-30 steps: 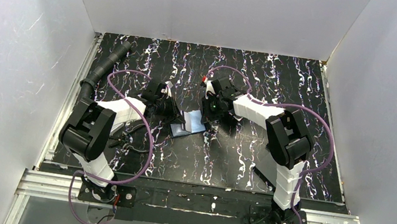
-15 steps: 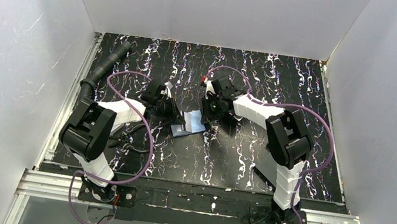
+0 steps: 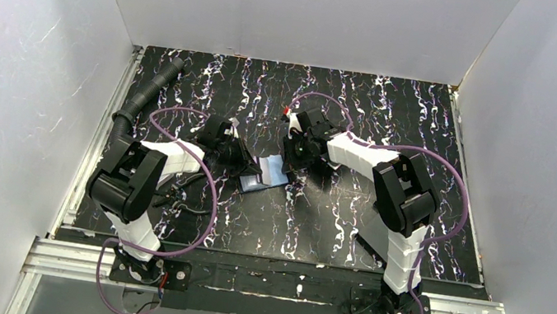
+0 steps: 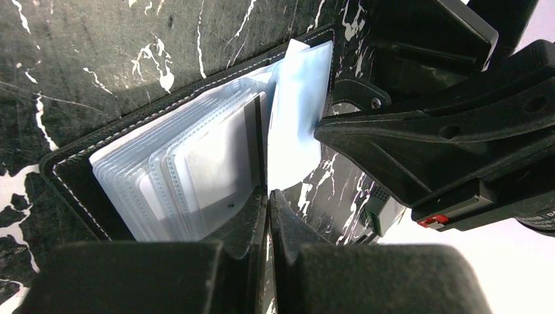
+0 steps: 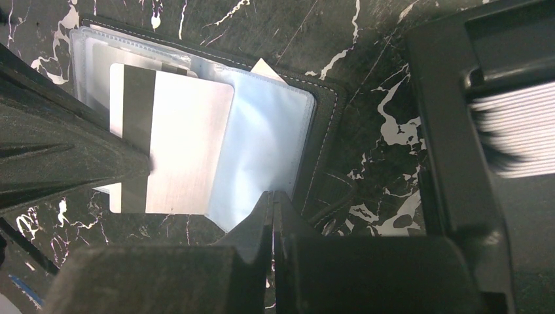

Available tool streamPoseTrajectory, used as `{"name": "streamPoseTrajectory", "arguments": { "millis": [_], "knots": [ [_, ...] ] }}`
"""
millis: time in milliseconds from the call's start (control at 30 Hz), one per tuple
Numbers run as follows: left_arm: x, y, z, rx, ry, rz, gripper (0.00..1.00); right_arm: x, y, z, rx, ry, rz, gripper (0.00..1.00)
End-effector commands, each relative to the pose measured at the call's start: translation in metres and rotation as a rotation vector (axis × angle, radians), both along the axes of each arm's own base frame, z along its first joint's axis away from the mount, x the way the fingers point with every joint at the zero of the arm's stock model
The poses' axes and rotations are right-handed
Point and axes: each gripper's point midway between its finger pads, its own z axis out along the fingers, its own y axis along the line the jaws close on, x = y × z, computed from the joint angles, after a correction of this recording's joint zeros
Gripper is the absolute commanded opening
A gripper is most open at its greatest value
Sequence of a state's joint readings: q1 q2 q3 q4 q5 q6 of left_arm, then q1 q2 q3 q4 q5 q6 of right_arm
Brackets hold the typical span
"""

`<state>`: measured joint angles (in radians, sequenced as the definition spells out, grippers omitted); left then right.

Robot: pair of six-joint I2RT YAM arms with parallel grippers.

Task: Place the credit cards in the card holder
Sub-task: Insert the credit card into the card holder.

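Note:
The black card holder [image 3: 253,184] lies open on the table's middle, its clear and pale blue sleeves fanned out [image 4: 163,176] [image 5: 268,131]. My left gripper [image 3: 248,161] [image 4: 269,196] is shut on a silvery credit card [image 5: 183,144] with a black stripe. It holds the card over the holder's sleeves; the card also shows in the left wrist view [image 4: 219,170]. My right gripper [image 3: 289,159] [image 5: 273,196] is shut on the edge of a pale blue sleeve [image 4: 298,111] and holds that page apart from the stack.
A black rimmed tray [image 5: 438,131] with a stack of white cards [image 5: 517,131] stands just right of the holder, under my right wrist. A black ribbed hose [image 3: 147,92] runs along the table's left edge. White walls close in three sides.
My left wrist has shifted slightly toward the holder with the card. The right arm and the holder have stayed put.

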<state>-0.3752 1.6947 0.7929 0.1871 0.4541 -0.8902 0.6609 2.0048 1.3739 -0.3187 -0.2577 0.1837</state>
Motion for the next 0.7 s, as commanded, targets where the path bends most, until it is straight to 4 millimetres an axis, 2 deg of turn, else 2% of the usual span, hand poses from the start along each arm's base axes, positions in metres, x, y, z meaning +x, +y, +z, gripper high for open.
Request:
{"name": "streamPoseTrajectory", "arguments": {
  "millis": [0, 233, 433, 667],
  "knots": [
    [-0.01, -0.001, -0.008, -0.015, 0.06, 0.009, 0.0, 0.003, 0.005, 0.001, 0.011, 0.001, 0.011, 0.01],
    [-0.011, 0.0, -0.012, -0.011, 0.08, 0.037, 0.0, 0.003, 0.005, 0.002, 0.015, 0.0, 0.008, 0.01],
    [-0.012, 0.011, -0.014, 0.026, 0.064, 0.089, 0.0, 0.001, 0.005, 0.001, 0.018, 0.009, 0.006, 0.01],
    [-0.006, 0.006, -0.018, -0.014, 0.079, 0.125, 0.0, 0.001, 0.005, 0.002, 0.024, 0.009, 0.005, 0.01]
  ]
}}
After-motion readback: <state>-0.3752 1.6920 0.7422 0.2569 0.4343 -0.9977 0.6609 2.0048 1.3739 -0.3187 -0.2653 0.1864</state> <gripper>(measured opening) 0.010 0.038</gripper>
